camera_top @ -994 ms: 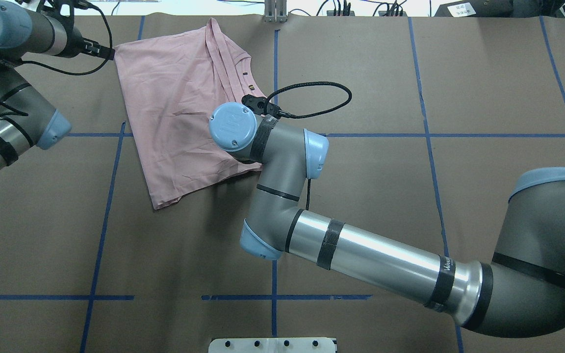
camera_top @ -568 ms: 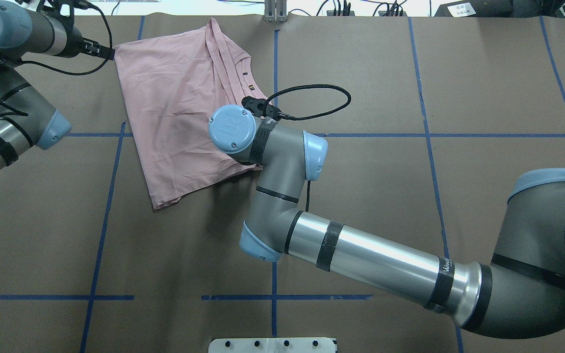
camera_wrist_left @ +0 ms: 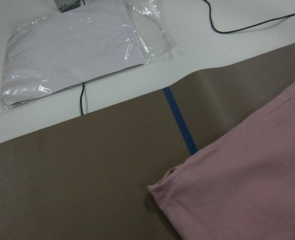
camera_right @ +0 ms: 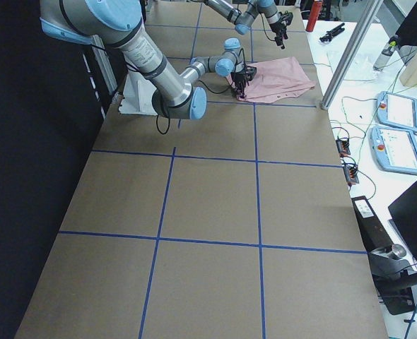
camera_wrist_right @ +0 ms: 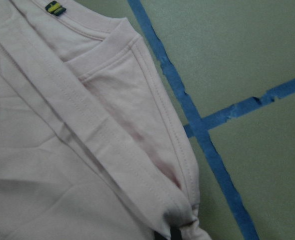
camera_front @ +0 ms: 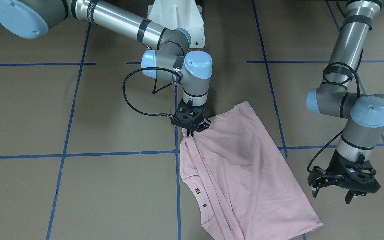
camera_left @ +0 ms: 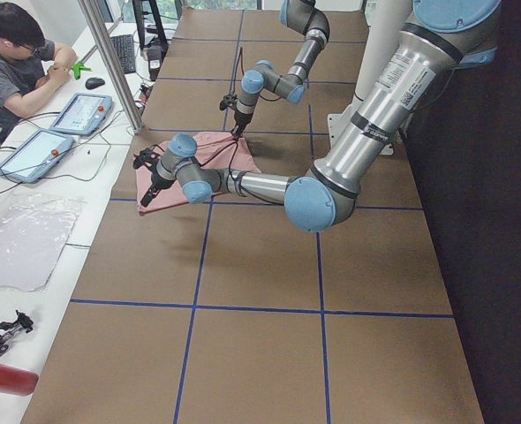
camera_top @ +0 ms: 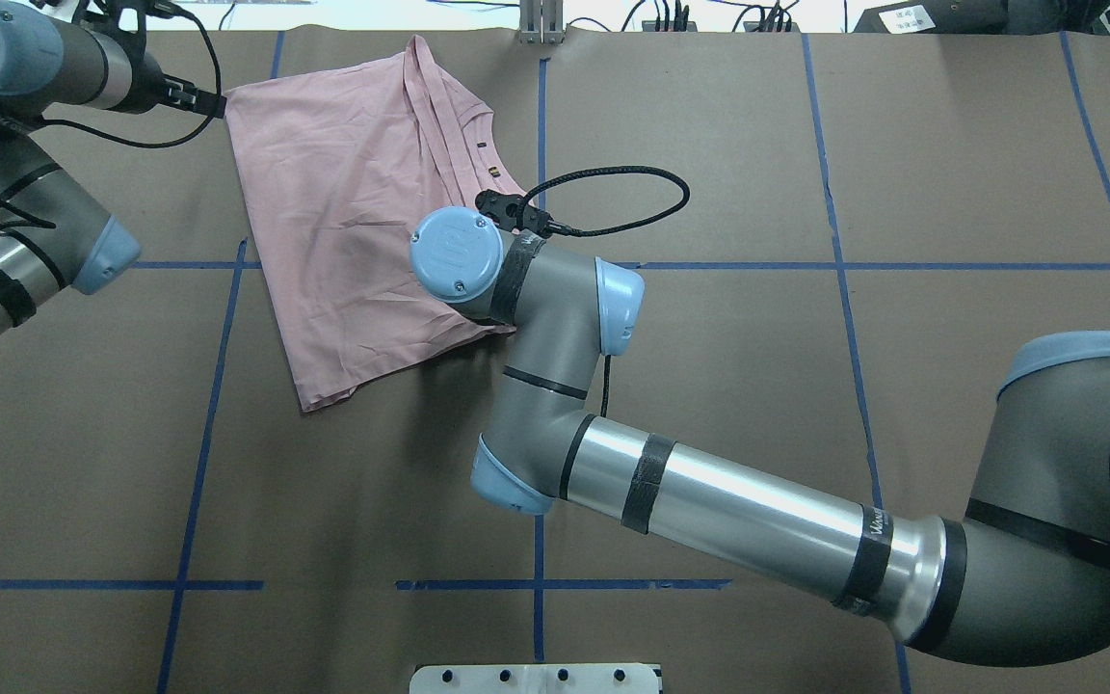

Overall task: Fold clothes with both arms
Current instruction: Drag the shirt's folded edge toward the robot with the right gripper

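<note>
1. Brown table (camera_top: 709, 405) with a blue tape grid (camera_top: 844, 266); folded pink T-shirt (camera_front: 242, 166) lies flat at the far left.
2. Right claw (camera_front: 193, 130) pinching the shirt's edge; left claw (camera_front: 331, 197) spread beside the shirt's corner, not touching.
3. White side table (camera_wrist_left: 227, 45): tablets (camera_left: 79, 113), plastic bag (camera_wrist_left: 72, 50), seated person (camera_left: 13, 62).

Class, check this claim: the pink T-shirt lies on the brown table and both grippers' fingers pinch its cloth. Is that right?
Not quite. Only the right gripper pinches the T-shirt; the left gripper hangs open beside it, off the cloth, as the front-facing view shows.
</note>
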Robot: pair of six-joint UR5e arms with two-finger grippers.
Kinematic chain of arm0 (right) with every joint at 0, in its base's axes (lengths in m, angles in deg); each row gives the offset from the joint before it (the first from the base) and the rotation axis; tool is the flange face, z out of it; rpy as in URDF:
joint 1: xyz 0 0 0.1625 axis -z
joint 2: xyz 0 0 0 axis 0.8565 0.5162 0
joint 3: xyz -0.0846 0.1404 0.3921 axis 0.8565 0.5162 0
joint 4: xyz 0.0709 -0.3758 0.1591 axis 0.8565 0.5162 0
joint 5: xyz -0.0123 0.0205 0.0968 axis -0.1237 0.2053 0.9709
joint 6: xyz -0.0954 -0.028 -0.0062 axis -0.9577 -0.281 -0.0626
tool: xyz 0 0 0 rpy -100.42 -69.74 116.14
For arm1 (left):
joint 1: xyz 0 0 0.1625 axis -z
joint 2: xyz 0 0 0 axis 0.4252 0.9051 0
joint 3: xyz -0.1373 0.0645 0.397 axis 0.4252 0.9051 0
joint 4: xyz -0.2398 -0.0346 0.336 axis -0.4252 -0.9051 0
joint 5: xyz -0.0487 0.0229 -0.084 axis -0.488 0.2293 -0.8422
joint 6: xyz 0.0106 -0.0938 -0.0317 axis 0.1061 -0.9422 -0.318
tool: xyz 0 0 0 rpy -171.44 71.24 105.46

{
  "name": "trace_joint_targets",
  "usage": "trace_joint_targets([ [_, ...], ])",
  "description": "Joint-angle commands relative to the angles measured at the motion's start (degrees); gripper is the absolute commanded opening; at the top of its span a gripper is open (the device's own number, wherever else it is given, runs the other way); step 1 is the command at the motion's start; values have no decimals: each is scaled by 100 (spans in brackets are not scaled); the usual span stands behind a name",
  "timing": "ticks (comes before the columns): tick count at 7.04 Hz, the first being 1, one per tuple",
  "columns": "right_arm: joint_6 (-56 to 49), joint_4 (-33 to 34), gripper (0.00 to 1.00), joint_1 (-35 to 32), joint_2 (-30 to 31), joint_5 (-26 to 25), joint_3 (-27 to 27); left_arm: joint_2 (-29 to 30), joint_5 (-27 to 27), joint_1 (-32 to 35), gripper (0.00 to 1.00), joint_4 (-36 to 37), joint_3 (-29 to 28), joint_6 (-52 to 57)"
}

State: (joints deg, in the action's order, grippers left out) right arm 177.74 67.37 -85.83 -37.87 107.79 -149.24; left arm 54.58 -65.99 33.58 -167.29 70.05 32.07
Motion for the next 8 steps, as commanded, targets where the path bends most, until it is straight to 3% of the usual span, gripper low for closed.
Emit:
trace_joint_targets([
  [1,-60,8,0,-42,18,17,-42,0,0,-3,100,0,3,0],
  [3,-104,26,0,-60,375,87,-487,0,0,-3,100,0,12,0],
  [5,-122,52,0,-60,1331,105,-1680,-9,-9,-12,100,0,55,-78],
  [8,-35,562,0,263,2193,-8,-3165,-149,-9,-99,100,53,283,-88],
])
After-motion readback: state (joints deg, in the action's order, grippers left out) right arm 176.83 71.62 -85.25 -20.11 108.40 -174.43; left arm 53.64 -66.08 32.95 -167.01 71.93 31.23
